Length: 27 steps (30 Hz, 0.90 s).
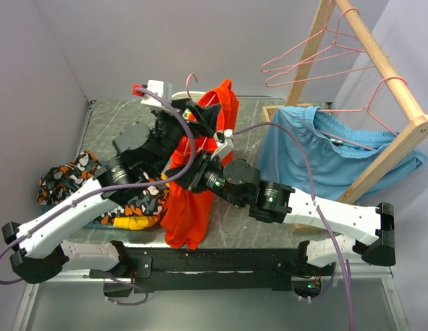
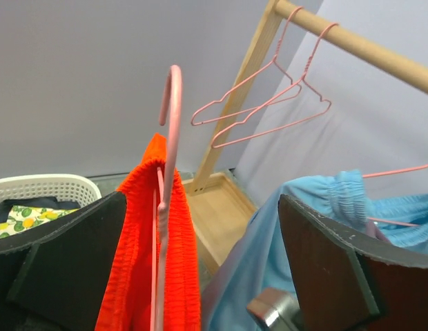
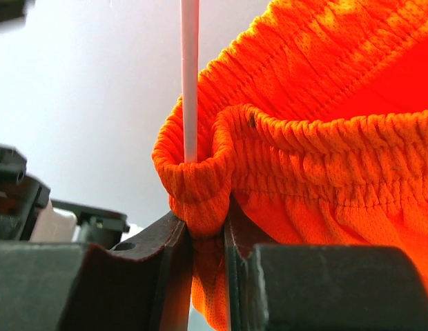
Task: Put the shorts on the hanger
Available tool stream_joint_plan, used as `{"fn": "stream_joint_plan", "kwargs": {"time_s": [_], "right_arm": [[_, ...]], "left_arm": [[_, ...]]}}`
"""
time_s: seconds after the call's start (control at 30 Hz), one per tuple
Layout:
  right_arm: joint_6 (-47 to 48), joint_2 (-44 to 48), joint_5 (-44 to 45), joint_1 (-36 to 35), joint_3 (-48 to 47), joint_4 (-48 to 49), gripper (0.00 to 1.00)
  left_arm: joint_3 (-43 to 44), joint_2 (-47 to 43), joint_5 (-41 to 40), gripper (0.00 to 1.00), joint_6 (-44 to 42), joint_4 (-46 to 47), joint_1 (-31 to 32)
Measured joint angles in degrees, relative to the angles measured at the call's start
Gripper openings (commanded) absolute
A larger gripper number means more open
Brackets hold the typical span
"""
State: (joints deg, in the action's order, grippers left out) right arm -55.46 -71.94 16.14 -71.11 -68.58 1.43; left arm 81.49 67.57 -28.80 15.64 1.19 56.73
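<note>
Shorts (image 1: 193, 200), bright red-orange, hang in a long fold above the middle of the table (image 1: 110, 117), between the two arms, with the gathered waistband around the lower ends of a pink wire hanger (image 2: 169, 124) that stands upright with its hook uppermost. Right gripper (image 3: 207, 227): jaws almost closed, pinching a fold of the waistband, into which a thin pale rod or cord descends; whether this is hanger wire or drawstring cannot be told. Left gripper (image 2: 200, 200): fingers spread wide on either side of the hanger and cloth, apparently gripping neither; what keeps the hanger upright lies below that view. Risk, as judged from the room: the cloth seems stretched along the hanger, clear of the hook, so release of the right-hand pinch could let it slide off, and with the left fingers apart the hanger itself could topple. A purple cable (image 1: 190, 148) crosses the shorts and might snag as the arms part. Surroundings: light blue shorts (image 1: 317, 152) already hang from the wooden rack (image 1: 380, 62) just to the right, crowding that side; empty pink hangers (image 1: 304, 58) hang higher up the rail; a patterned cloth (image 1: 69, 179) lies under the left arm; a white basket (image 2: 41, 187) stands behind.
</note>
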Motion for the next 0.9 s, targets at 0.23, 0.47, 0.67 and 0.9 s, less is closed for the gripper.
{"fn": "stream_joint_plan", "kwargs": {"time_s": [0.23, 0.47, 0.67, 0.9], "right_arm": [[-1.86, -1.99, 5.97, 0.00, -4.39, -2.14, 0.00], [-3.80, -5.81, 15.91, 0.57, -10.49, -4.37, 0.00], [-4.42, -9.18, 23.71, 4.74, -17.81, -5.11, 0.00], [-7.10, -9.77, 35.01, 5.77, -23.52, -10.75, 0.00]], "left_arm": [[0.48, -6.75, 0.39, 0.96, 0.15, -4.96, 0.00], [-2.56, -16.57, -4.44, 0.96, -0.68, -4.17, 0.00], [-2.97, -19.47, -7.21, 0.96, -1.77, -2.64, 0.00], [-4.42, -18.25, -8.46, 0.96, -2.78, -2.78, 0.00]]}}
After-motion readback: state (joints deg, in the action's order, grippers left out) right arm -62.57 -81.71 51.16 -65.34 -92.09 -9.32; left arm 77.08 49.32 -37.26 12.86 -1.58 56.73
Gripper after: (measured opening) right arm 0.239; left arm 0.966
